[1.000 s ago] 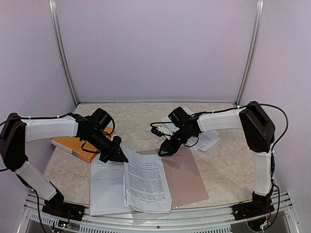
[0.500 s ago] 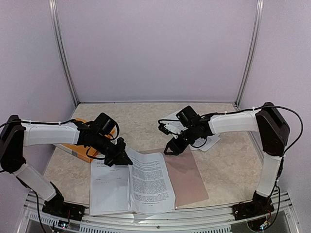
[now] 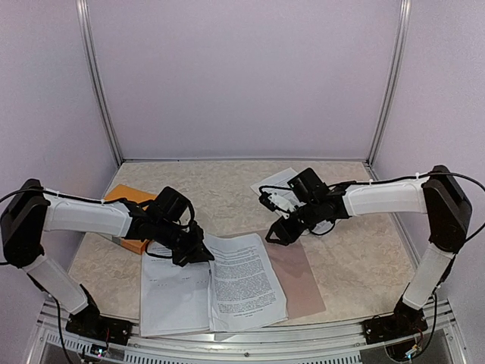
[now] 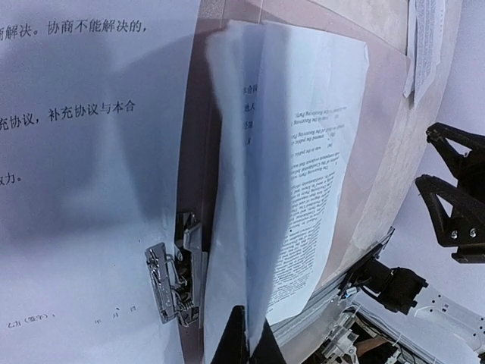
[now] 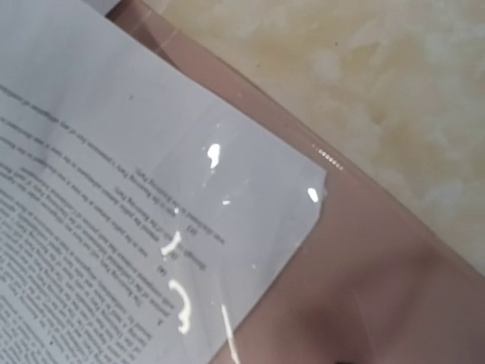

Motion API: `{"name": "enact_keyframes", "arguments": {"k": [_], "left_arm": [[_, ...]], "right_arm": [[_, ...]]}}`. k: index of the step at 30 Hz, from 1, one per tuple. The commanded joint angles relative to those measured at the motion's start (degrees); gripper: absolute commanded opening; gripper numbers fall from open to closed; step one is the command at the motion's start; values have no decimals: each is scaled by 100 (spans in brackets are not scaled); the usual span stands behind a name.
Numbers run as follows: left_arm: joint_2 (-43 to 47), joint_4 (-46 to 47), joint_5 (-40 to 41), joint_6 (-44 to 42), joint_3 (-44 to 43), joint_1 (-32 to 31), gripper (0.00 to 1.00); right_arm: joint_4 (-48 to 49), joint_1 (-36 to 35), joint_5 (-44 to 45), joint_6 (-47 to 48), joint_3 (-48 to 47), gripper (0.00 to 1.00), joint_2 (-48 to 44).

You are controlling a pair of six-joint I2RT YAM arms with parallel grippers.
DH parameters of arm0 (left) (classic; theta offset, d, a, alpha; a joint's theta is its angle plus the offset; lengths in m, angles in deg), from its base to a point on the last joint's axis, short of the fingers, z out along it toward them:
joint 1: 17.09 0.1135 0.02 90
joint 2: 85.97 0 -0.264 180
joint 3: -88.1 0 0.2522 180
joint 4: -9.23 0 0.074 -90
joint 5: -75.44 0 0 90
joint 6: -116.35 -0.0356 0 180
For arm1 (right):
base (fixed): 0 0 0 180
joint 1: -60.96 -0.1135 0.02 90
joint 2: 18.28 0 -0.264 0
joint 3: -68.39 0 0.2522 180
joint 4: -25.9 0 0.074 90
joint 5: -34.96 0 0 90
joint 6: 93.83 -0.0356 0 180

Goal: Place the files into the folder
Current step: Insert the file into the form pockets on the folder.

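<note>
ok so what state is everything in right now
folder, open flat on the table
printed sheet, on the folder, one edge lifted
left sheet, lying flat
spare sheets, lying flat at the back
orange book, closed
left gripper, shut on printed sheet
right gripper, open, empty

Left fingers [image 3: 201,255] pinched shut low; right fingers [image 3: 273,236] hover parted.

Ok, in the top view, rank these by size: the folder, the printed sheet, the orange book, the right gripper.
1. folder, largest, though partly covered
2. printed sheet
3. orange book, mostly covered, so its place is unsure
4. right gripper, smallest
</note>
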Motion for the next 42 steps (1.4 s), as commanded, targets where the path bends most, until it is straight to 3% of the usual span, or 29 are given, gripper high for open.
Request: {"name": "enact_keyframes", "arguments": {"k": [1, 22, 31, 42], "left_arm": [[-226, 318, 244, 62, -15, -37, 0], [-320, -47, 345, 100, -283, -315, 0], [67, -1070, 433, -440, -602, -391, 0], [-386, -1751, -7, -1102, -1157, -472, 0]], "right_arm": [[156, 29, 155, -116, 204, 49, -174], [-448, 77, 1908, -941, 592, 52, -393], [-460, 124, 1958, -980, 645, 52, -416], [-484, 133, 1943, -935, 628, 52, -334]]}}
